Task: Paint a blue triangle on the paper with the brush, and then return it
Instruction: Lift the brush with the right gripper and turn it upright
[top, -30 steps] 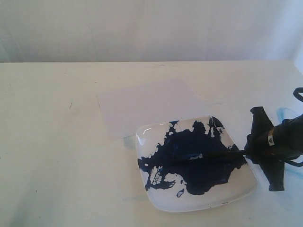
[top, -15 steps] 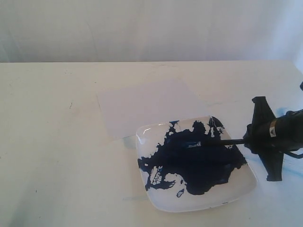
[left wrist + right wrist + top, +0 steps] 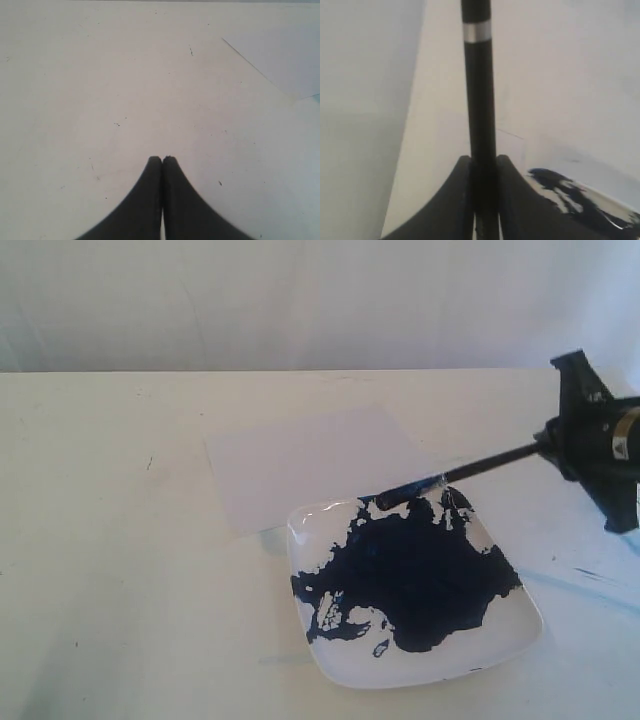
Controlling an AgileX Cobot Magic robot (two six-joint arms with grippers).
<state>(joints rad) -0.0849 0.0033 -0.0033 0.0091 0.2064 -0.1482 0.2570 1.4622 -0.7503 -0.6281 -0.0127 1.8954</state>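
Lifted out of the paint pool (image 3: 420, 575), the brush (image 3: 470, 468) slants over the rim of the plate (image 3: 302, 518), bristles dark blue, pinched by the right gripper (image 3: 552, 444); left gripper (image 3: 161, 159) closed, empty

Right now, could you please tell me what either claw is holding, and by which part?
The right claw grips the brush by its black handle, far behind the bristles. The left claw is shut on nothing.

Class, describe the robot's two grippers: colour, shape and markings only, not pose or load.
Both are matt black. The left gripper has two smooth jaws tapering from a wide base to narrow blunt tips. The right gripper has jaws of the same shape, and its dark body carries a small pale label.
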